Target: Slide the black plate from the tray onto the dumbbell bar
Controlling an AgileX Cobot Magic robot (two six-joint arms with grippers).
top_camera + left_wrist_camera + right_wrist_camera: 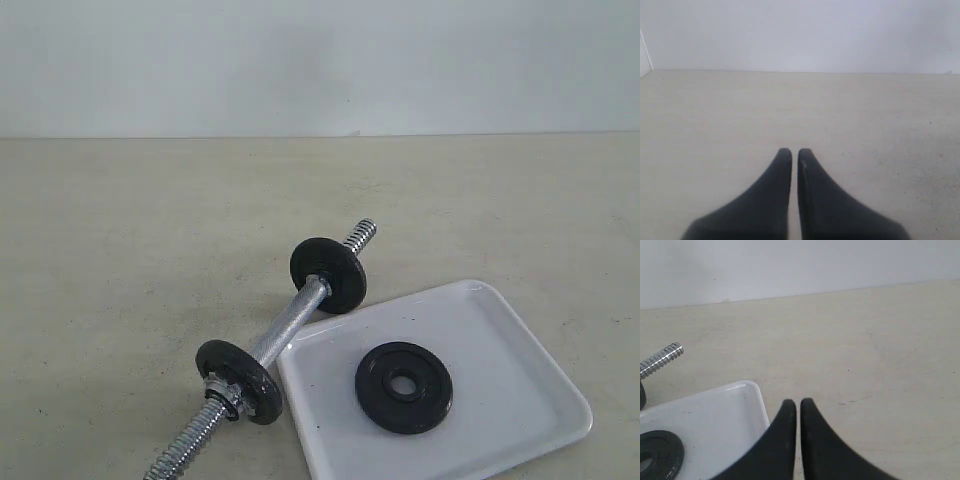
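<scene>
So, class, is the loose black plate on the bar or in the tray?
In the tray: the black plate lies flat there, apart from the dumbbell bar, its hole empty.

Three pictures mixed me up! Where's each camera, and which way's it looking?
Exterior view: off the arms, looking down at the dumbbell bar, the tray and the black plate; no robot shows.
Left wrist view: on the left arm, facing table and wall; left hand shows.
Right wrist view: on the right arm, facing the tray corner; right hand shows.
Exterior and right wrist share tray, black plate, dumbbell bar.
</scene>
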